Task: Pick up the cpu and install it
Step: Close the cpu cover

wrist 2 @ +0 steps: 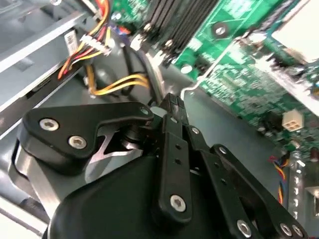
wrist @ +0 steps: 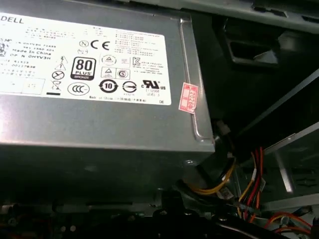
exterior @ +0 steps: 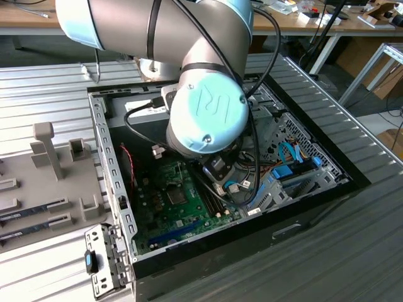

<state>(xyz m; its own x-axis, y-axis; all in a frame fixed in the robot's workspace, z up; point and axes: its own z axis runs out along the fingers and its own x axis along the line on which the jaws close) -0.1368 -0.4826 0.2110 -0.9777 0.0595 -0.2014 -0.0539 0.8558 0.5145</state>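
Observation:
In the exterior view my arm reaches down into the open computer case [exterior: 108, 165]. The gripper [exterior: 221, 179] hangs low beside the exterior view's right edge of the green motherboard [exterior: 160, 211]. In the second wrist view the black gripper [wrist 2: 170, 102] sits over the bare metal case floor, just off the board's edge and near the memory slots [wrist 2: 169, 20]. The metal-framed socket [exterior: 178, 196] lies mid-board, to the exterior view's left of the gripper, and is a pale square [wrist 2: 299, 30] in the second wrist view. The cpu is in plain view.
A grey power-supply box [wrist: 99, 74] stands at the back of the case [exterior: 141, 107]. Yellow and red cables [wrist 2: 114, 84] run close beside the gripper. A drive cage with blue parts [exterior: 289, 173] is to the exterior view's right. A grey fixture tray [exterior: 50, 182] lies outside the case.

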